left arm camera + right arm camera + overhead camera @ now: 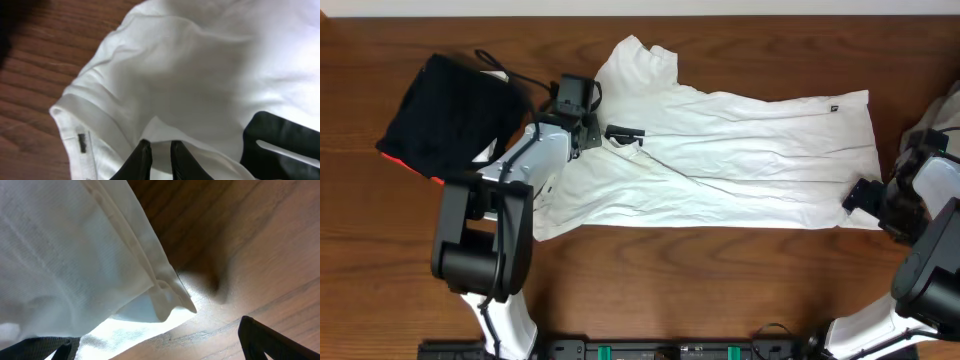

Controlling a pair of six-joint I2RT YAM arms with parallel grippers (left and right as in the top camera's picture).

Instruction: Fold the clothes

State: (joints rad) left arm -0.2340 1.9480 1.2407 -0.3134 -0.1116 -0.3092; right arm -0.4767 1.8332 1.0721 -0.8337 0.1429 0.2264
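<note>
Finds the right tool [155, 345] nearest, at the near right of the counter [720, 290] — fingers spread wide, gripping nothing, poised just beside the bottom hem corner [172, 302] of the T-shirt [750, 150]. Notes that corner curled and lifted slightly off the wood.

Finds the T-shirt stretched across the middle of the counter, hem end right, shoulder end left, with diagonal creases through the body and one sleeve [635, 60] jutting toward the far edge. Judges the garment narrowed lengthwise but not yet folded end to end.

Finds the left tool [160, 146] low over the shoulder end, fingers nearly together with only a thin slit between. Cannot tell a pinch on cloth from a bare near-closure. Notes a hemmed edge [95, 117] with a small label [84, 142] just beside it.

Recommends as follows:
- Settle the left side first, either a clean let-go or a firm pinch, before any travel.
- Bring the right tool around the curled corner and take every layer of hem, not the top one alone.
- Lift both ends level and carry them at matched pace to avoid dragging creases.
- Lay the edges flush, then smooth them.

Flags thin, limp cotton — likely to slip and bunch.

Notes, farthest left, a black folded garment [445, 115] with a red-orange edge. Treats it as outside the task and advises leaving it alone.
</note>
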